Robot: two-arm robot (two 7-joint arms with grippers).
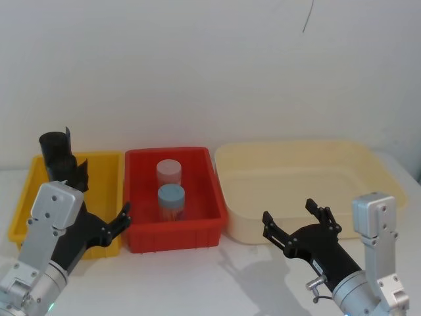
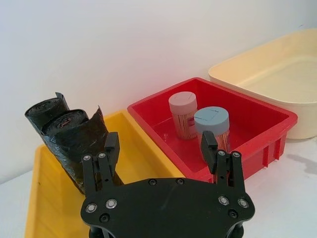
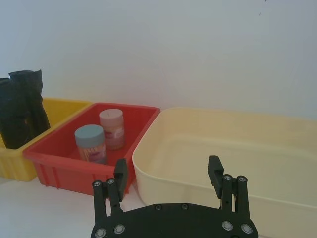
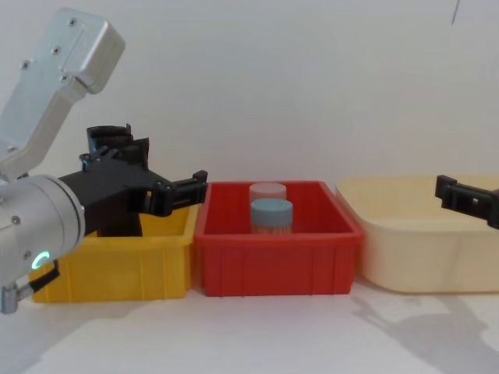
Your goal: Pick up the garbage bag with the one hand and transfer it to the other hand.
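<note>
While the bag (image 1: 58,153) is seen standing on end in the far left corner of the yellow bin (image 1: 105,161), a second, crinkled roll (image 1: 79,172) is propped just beside it. The left tool (image 2: 159,144) is held over that bin's near right corner, fingers spread wide, nothing clamped between them. The right tool (image 1: 288,212) is held above the bench (image 1: 217,276), off the near edge of the cream tub (image 1: 296,151), fingers likewise parted and nothing gripped. A pink-lidded jar (image 1: 168,172) and a blue-lidded jar (image 1: 171,197) are stood in the red bin (image 1: 171,237), set between yellow bin and tub.
</note>
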